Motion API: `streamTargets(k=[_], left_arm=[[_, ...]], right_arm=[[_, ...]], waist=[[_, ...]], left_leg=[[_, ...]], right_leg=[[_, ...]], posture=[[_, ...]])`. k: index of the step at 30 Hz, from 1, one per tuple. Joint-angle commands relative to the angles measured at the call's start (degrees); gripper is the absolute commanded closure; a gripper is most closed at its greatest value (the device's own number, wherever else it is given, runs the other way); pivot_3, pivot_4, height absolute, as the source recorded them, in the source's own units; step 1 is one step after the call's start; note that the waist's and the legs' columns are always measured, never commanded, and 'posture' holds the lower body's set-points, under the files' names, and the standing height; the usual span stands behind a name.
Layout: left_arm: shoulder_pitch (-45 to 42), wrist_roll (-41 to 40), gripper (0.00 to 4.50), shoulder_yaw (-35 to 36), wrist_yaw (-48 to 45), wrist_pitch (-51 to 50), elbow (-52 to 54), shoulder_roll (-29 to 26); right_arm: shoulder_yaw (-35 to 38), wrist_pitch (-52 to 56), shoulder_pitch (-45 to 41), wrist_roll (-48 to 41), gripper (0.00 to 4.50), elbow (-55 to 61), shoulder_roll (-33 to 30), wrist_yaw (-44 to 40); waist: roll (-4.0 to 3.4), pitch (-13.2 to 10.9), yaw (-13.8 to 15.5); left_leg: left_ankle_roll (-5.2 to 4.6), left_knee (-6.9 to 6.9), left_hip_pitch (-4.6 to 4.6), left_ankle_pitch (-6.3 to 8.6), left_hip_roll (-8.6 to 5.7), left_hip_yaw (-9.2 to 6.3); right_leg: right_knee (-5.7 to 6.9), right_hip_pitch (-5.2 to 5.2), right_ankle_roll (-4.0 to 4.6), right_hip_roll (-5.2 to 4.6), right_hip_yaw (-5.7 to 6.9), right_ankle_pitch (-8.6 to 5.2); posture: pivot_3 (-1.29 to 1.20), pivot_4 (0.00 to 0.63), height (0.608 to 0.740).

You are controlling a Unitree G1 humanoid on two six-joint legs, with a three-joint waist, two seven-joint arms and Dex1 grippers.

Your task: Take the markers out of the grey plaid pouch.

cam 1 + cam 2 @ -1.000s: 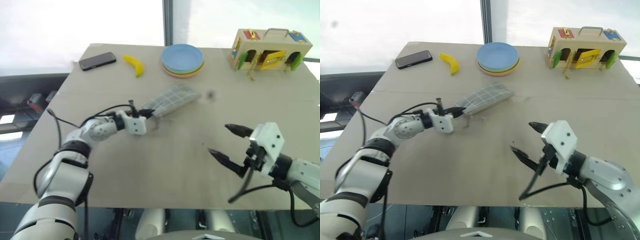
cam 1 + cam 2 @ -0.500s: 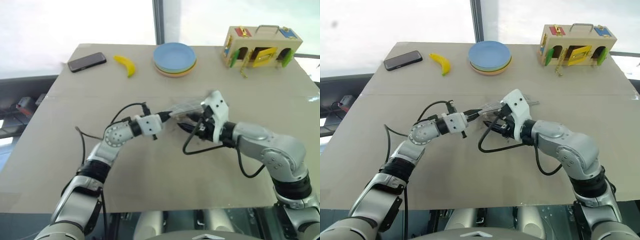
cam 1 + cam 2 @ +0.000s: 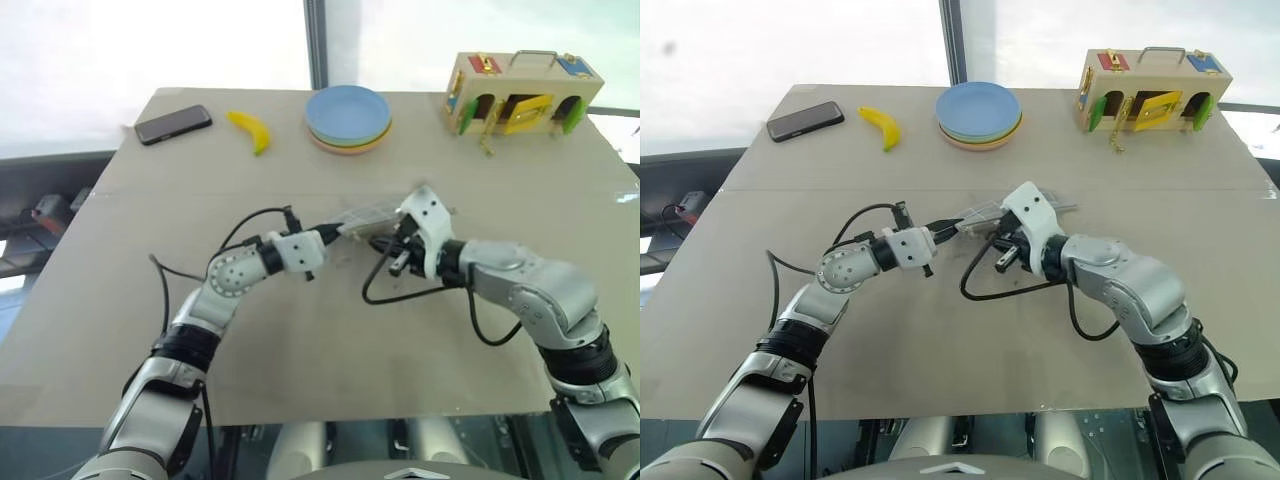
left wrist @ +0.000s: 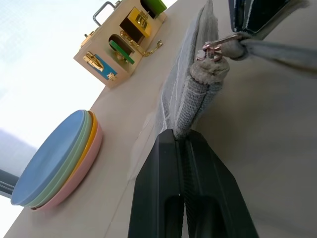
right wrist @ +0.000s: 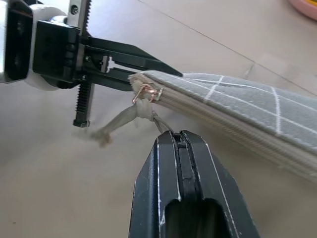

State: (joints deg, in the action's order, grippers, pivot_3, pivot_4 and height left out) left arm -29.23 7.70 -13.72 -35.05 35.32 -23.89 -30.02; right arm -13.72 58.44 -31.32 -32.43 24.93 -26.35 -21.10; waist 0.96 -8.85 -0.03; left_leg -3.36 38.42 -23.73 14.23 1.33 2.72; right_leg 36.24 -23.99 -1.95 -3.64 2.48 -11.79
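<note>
Mid-surface, the left hand (image 4: 185, 144) clamps the grey plaid pouch (image 5: 237, 106) end; the right hand (image 5: 179, 144) pinches its zipper pull cord (image 5: 148, 113), which could slip free under a hard tug.

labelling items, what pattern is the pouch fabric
Grey with a thin white grid, on the pouch; the right wrist view shows it best.

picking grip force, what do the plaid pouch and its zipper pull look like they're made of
Grey plaid pouch: looks like soft woven fabric, matte, with visible weave and stitched seams; it extends out past the grippers. Zipper pull: a limp greyish strip, probably cloth or soft leather, knotted through a small shiny copper-coloured metal ring.
</note>
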Motion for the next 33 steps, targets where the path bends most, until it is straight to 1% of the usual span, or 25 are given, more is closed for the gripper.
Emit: streamTargets(k=[1, 4, 6, 9, 10, 11, 12, 14, 21, 24, 25, 26, 27, 28, 33], left_arm=[[-0.14, 0.05, 4.50, 1.07, 0.92, 1.57, 1.79, 0.37], [-0.25, 0.09, 4.50, 0.96, 0.94, 1.83, 1.41, 0.66], [-0.31, 0.13, 4.50, 0.90, 0.98, 2.03, 1.08, 0.84], [-0.32, 0.22, 4.50, 0.83, 1.00, 2.33, 0.79, 1.00], [-0.32, 0.19, 4.50, 0.83, 0.96, 2.39, 0.73, 1.05], [-0.32, 0.21, 4.50, 0.79, 0.92, 2.49, 0.63, 1.11], [-0.33, 0.29, 4.50, 0.76, 0.94, 2.66, 0.50, 1.18], [-0.38, 0.36, 4.50, 0.74, 0.90, 2.94, 0.21, 1.25], [-0.42, 0.42, 4.50, 0.54, 0.65, 3.42, 0.05, 1.63], [-0.40, 0.50, 4.50, 0.59, 0.65, 3.50, 0.14, 1.73], [-0.40, 0.52, 4.50, 0.64, 0.64, 3.50, 0.20, 1.74], [-0.39, 0.54, 4.50, 0.68, 0.64, 3.51, 0.23, 1.76], [-0.37, 0.59, 4.50, 0.73, 0.66, 3.49, 0.29, 1.77], [-0.36, 0.63, 4.50, 0.76, 0.68, 3.48, 0.33, 1.78], [0.29, 0.86, 4.50, 1.02, 1.00, 2.99, 0.37, 1.57]], right_arm=[[-1.03, -1.42, -1.24, 1.79, 4.38, 1.56, -0.74, -2.02], [-2.33, -1.98, -1.42, 3.15, 4.38, 2.12, -1.54, -4.02], [-4.18, -3.78, -1.57, 4.63, 4.38, 2.87, -3.32, -6.95], [-4.46, -5.16, -1.31, 6.02, 4.38, 3.01, -3.54, -7.60], [-4.53, -5.41, -1.35, 6.70, 3.88, 2.97, -3.50, -7.60], [-4.68, -5.63, -1.41, 7.37, 3.61, 3.02, -3.60, -7.71], [-4.89, -5.87, -1.46, 8.16, 3.04, 3.06, -3.66, -7.70], [-5.08, -5.97, -1.35, 9.55, 2.09, 2.79, -3.23, -7.05], [-5.89, -6.28, -2.07, 11.98, 2.09, -0.41, 0.11, -7.11], [-6.72, -6.97, -2.72, 13.67, 2.84, -2.06, 0.98, -7.48], [-6.74, -6.98, -2.88, 14.02, 3.34, -2.40, 1.29, -7.42], [-6.69, -6.97, -2.95, 14.35, 3.69, -2.63, 1.57, -7.44], [-6.64, -7.00, -2.99, 14.62, 4.21, -2.73, 1.73, -7.55], [-6.58, -7.01, -2.98, 14.88, 4.43, -2.75, 1.86, -7.72], [-5.04, -6.10, -2.07, 15.18, 4.43, -1.46, 1.06, -8.11]], waist=[[0.00, 0.00, -0.01], [0.00, 0.00, -0.01], [-0.01, 0.00, 0.01], [0.00, 0.00, -0.02], [-0.01, 0.00, -0.02], [-0.01, 0.00, -0.01], [-0.01, 0.00, -0.01], [0.00, 0.00, -0.02], [0.00, 0.00, -0.02], [-0.01, -0.01, -0.01], [-0.01, 0.00, -0.01], [-0.01, -0.01, -0.02], [-0.01, 0.00, -0.01], [-0.01, 0.00, -0.01], [-0.01, -0.01, -0.02]], left_leg=[[0.00, 0.00, -0.01, 0.00, 0.00, 0.00], [0.00, 0.00, -0.01, 0.00, 0.00, 0.00], [0.00, 0.00, -0.02, 0.00, 0.00, 0.00], [0.00, 0.00, -0.01, 0.00, -0.01, 0.01], [0.00, 0.00, -0.01, 0.00, 0.00, 0.01], [0.00, 0.00, -0.01, 0.00, 0.00, 0.00], [0.00, 0.00, -0.01, 0.00, 0.00, 0.00], [0.00, 0.00, -0.01, 0.00, 0.00, 0.00], [0.00, 0.00, -0.01, 0.00, 0.00, 0.01], [0.00, 0.00, -0.01, 0.00, 0.00, 0.01], [0.00, 0.00, -0.01, 0.00, 0.00, 0.02], [0.00, 0.00, -0.01, 0.00, 0.00, 0.02], [0.00, 0.00, -0.01, 0.00, 0.00, 0.03], [0.00, 0.00, -0.02, 0.00, 0.00, 0.02], [0.00, 0.00, -0.02, 0.00, 0.00, 0.02]], right_leg=[[0.00, -0.01, 0.00, 0.00, 0.00, 0.00], [0.00, -0.02, 0.00, 0.00, 0.00, 0.00], [0.01, -0.02, 0.00, 0.00, 0.00, 0.00], [0.00, -0.02, 0.00, -0.01, -0.01, 0.00], [0.00, -0.02, 0.00, -0.01, -0.01, 0.00], [0.00, -0.02, 0.00, 0.00, -0.01, 0.00], [0.01, -0.03, 0.00, 0.00, 0.00, 0.00], [0.01, -0.03, 0.00, 0.00, 0.00, 0.00], [0.02, -0.03, 0.00, 0.00, 0.00, 0.00], [0.04, -0.03, 0.00, 0.00, 0.00, 0.00], [0.04, -0.04, 0.00, 0.00, 0.00, 0.00], [0.04, -0.04, 0.00, 0.00, -0.01, 0.00], [0.03, -0.04, 0.00, 0.00, -0.01, 0.00], [0.03, -0.04, 0.00, 0.00, 0.00, 0.00], [0.04, -0.05, 0.00, 0.00, 0.00, 0.00]], posture=[[0.00, 0.150, 0.740], [0.00, 0.150, 0.740], [0.00, 0.150, 0.740], [0.00, 0.150, 0.740], [0.00, 0.150, 0.740], [0.00, 0.150, 0.740], [0.00, 0.150, 0.740], [0.00, 0.150, 0.740], [0.00, 0.150, 0.740], [0.00, 0.150, 0.740], [0.00, 0.150, 0.740], [0.00, 0.150, 0.740], [0.00, 0.150, 0.740], [0.00, 0.150, 0.740], [0.00, 0.150, 0.740]])
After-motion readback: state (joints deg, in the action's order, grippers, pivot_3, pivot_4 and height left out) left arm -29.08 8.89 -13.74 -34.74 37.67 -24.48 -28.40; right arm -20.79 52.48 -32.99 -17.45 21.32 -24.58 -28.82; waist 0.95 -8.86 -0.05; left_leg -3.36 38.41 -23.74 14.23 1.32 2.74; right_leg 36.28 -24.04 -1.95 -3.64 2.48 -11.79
